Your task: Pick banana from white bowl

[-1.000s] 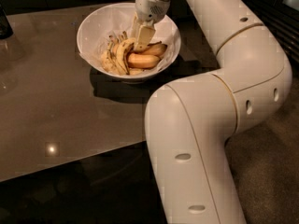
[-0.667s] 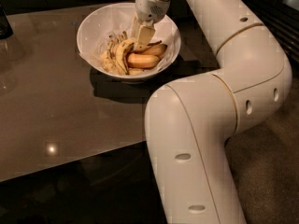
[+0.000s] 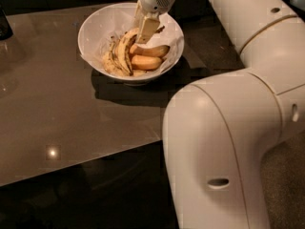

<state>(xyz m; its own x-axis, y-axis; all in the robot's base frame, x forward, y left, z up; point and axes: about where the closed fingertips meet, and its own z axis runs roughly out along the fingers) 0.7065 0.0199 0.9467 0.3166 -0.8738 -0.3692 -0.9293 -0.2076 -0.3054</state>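
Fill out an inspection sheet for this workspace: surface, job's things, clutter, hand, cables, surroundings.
Surface: glossy brown table, with light spots reflected on it.
Job's things: speckled, curved banana lies inside the white bowl, which stands on the table's far side.
Clutter: plumper orange-yellow bananas share the bowl, to the right of the speckled one; a dark object sits at the table's far left, cut off by the picture edge.
Hand: hand is lowered into the bowl, at the banana's upper end.
Cables: nothing seen.
Surroundings: the robot's white arm fills the right side; beyond the table it is dark, nothing else seen.
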